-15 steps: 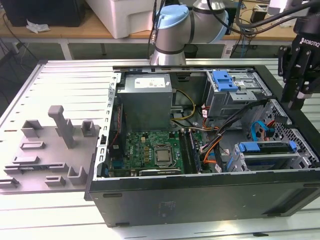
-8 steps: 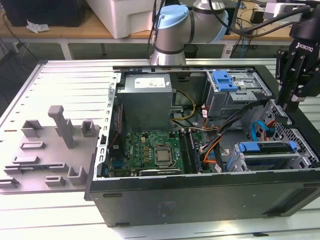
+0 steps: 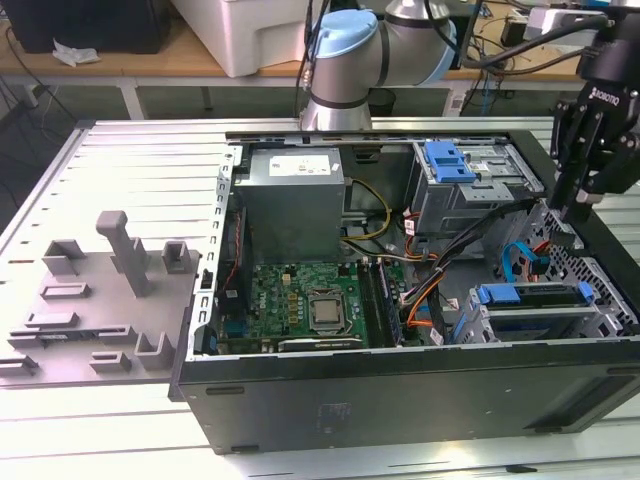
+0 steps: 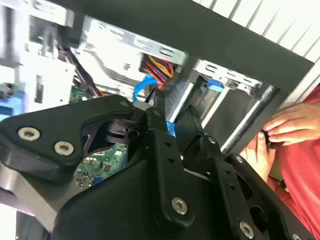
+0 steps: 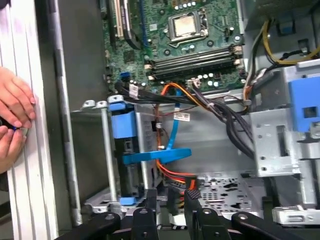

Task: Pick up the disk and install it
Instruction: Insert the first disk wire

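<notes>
The disk, in its bright blue carrier rail, sits in the lower drive cage at the exterior view's right end of the open computer case. In the first wrist view its blue rail runs along the cage's edge, just beyond my fingertips. My black gripper hangs over the case's right wall, above and slightly behind that cage. In the first wrist view the gripper is open, its two fingers apart with nothing between them; orange and blue cables lie behind the gap. The second wrist view shows the gripper's black linkage up close.
A person's hands hold a small black object at the table's edge, with a red sleeve nearby. Inside the case are the grey power supply box, motherboard, upper cage with a blue latch and loose cables. A grey fixture lies at the left.
</notes>
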You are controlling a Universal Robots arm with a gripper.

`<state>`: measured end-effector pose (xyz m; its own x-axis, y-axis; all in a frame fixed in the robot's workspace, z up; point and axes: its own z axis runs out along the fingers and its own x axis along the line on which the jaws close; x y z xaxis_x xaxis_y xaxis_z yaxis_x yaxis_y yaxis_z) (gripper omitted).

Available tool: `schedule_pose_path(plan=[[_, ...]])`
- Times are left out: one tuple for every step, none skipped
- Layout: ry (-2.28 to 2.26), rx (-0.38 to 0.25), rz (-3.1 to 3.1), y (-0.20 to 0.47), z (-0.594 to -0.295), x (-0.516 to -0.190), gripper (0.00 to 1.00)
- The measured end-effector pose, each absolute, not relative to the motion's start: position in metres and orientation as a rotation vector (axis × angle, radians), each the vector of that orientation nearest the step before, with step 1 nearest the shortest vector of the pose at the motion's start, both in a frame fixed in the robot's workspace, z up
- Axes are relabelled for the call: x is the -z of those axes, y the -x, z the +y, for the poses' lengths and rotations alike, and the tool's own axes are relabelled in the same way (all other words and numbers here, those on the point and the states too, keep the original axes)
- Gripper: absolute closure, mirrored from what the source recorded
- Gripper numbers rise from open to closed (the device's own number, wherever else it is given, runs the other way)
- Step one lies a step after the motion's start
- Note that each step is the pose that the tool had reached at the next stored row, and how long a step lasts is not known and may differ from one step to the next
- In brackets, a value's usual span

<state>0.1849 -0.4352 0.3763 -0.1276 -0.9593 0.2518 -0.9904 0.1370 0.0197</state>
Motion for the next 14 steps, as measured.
schedule_pose_path(plan=[[-1.925,-0.227,-2.204,-0.187,-0.43,-0.376,0.64],[-1.924,-0.229,-2.203,-0.188,-0.425,-0.375,0.64],[-1.921,-0.235,-2.2,-0.191,-0.421,-0.374,0.64],[-1.92,-0.238,-2.199,-0.191,-0.421,-0.373,0.64],[-1.917,-0.243,-2.196,-0.192,-0.421,-0.372,0.64],[-1.913,-0.251,-2.191,-0.192,-0.421,-0.371,0.64],[-1.911,-0.254,-2.189,-0.192,-0.421,-0.37,0.64],[-1.91,-0.254,-2.188,-0.193,-0.421,-0.369,0.64],[-1.909,-0.256,-2.186,-0.194,-0.421,-0.367,0.64],[-1.908,-0.257,-2.185,-0.195,-0.421,-0.366,0.64],[-1.907,-0.257,-2.183,-0.195,-0.421,-0.365,0.64],[-1.903,-0.259,-2.179,-0.195,-0.421,-0.363,0.64],[-1.902,-0.259,-2.177,-0.195,-0.421,-0.363,0.64],[-1.9,-0.258,-2.174,-0.195,-0.421,-0.362,0.64]])
